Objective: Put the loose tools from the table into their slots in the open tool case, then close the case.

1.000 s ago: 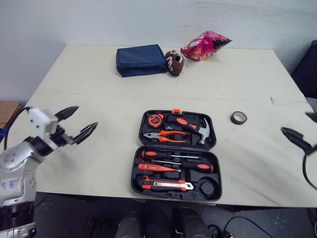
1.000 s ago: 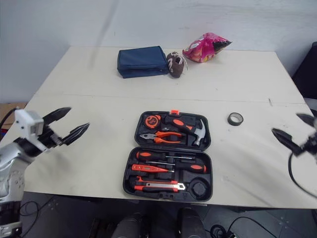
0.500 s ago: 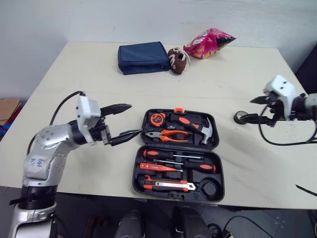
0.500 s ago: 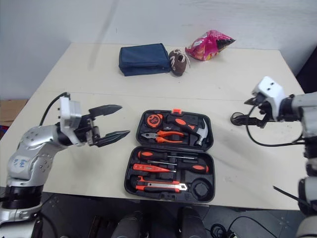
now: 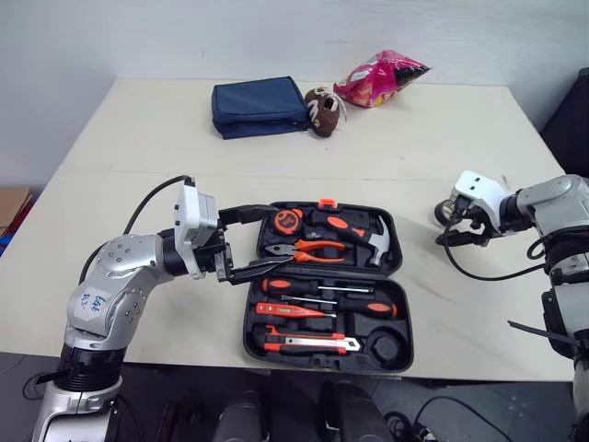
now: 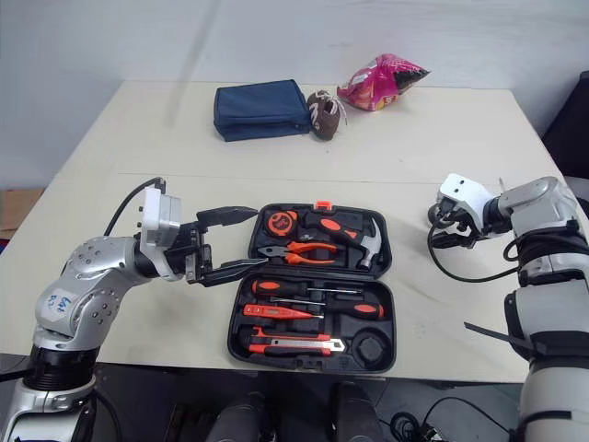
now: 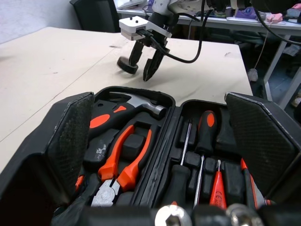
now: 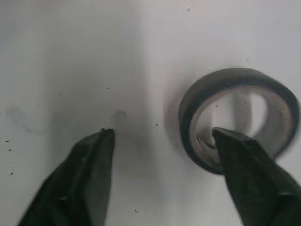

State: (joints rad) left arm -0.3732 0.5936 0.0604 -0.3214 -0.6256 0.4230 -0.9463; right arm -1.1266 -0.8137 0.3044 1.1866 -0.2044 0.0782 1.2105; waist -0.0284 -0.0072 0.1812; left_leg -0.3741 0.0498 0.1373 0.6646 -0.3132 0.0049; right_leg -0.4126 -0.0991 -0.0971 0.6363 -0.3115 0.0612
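Tape roll (image 8: 230, 76) sits just under our right gripper (image 8: 162, 134), jaws spread wide, one finger over its hole, the other outside.

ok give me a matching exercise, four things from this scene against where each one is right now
Things:
1 tape roll
2 hammer
3 blue pouch
4 left gripper

Places:
a in the far half of the tool case
b far side of the table
c open, at the case's left edge
d on bare table right of the case, at the open right gripper

Pairs: 1-d, 2-a, 3-b, 4-c
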